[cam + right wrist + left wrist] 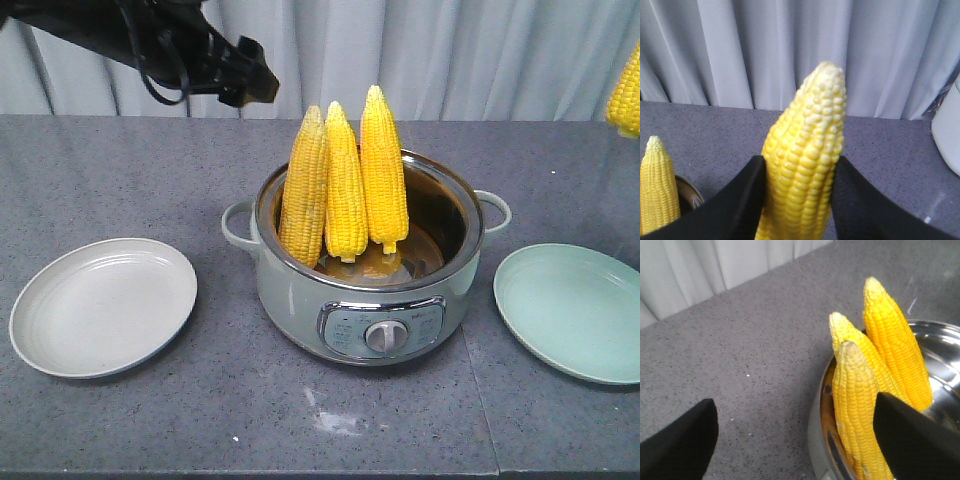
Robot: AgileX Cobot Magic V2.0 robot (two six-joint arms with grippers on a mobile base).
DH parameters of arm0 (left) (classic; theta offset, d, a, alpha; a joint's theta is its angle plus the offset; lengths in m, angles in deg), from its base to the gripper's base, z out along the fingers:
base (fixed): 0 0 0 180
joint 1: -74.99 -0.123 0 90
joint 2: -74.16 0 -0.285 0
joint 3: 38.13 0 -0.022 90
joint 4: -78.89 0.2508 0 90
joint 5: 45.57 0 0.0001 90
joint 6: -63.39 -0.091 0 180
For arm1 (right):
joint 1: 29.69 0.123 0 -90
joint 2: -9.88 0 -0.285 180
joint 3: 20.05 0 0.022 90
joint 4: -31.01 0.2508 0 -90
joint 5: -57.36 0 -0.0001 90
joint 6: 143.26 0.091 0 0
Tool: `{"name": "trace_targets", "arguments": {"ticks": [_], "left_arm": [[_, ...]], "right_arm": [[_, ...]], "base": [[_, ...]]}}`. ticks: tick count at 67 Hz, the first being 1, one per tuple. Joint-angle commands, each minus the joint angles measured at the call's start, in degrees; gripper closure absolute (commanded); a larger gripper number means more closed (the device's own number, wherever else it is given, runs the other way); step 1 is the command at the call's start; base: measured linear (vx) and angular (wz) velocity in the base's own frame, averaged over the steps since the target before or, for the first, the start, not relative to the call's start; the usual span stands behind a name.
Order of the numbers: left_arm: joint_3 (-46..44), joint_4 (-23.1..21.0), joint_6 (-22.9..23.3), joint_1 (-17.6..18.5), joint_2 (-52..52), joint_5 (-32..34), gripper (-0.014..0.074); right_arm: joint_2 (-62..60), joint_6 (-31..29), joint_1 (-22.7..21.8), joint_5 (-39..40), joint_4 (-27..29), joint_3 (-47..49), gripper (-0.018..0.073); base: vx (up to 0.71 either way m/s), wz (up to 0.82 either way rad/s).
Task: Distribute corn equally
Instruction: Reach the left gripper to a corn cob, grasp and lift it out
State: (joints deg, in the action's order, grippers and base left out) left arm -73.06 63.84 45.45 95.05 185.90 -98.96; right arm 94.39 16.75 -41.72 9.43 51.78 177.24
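I'm getting soft, even light from above in the front view: the bench (120, 190) is showing only faint, short shadows under the left plate (100, 305) and the pot (300, 300). The pot's steel rim is throwing small glints. In the left wrist view the fingers of the left gripper (792, 407) are reading as flat black, blurred at their edges. In the right wrist view the held cob (802, 160) is looking slightly soft and washing out pale at its tip.
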Motion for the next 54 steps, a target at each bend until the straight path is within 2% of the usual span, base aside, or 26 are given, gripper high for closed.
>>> {"name": "trace_targets", "arguments": {"ticks": [1,14,22,30,41,54], "left_arm": [[-2.5,1.1,1.1,2.3,-0.4,2.6,0.0009],[-2.9,5.0,1.1,6.0,2.9,2.5,-0.0005],[-2.9,5.4,1.1,7.4,3.7,2.6,-0.0005],[-2.9,5.4,1.3,7.9,4.4,2.6,-0.0005],[-2.9,5.5,5.0,8.0,5.8,2.6,-0.0005],[-2.9,6.8,5.6,8.0,7.0,3.1,-0.0001]], "right_arm": [[-1.5,-0.1,-0.4,3.6,0.7,1.8,0.0568],[-1.5,-0.1,-0.4,3.6,0.7,1.8,0.0568],[-1.5,-0.1,-0.4,3.6,0.7,1.8,0.0568],[-1.5,-0.1,-0.4,3.6,0.7,1.8,0.0568],[-1.5,-0.1,-0.4,3.6,0.7,1.8,0.0568],[-1.5,-0.1,-0.4,3.6,0.7,1.8,0.0568]], "base": [[0.00,0.00],[0.00,0.00],[0.00,0.00],[0.00,0.00],[0.00,0.00],[0.00,0.00]]}}
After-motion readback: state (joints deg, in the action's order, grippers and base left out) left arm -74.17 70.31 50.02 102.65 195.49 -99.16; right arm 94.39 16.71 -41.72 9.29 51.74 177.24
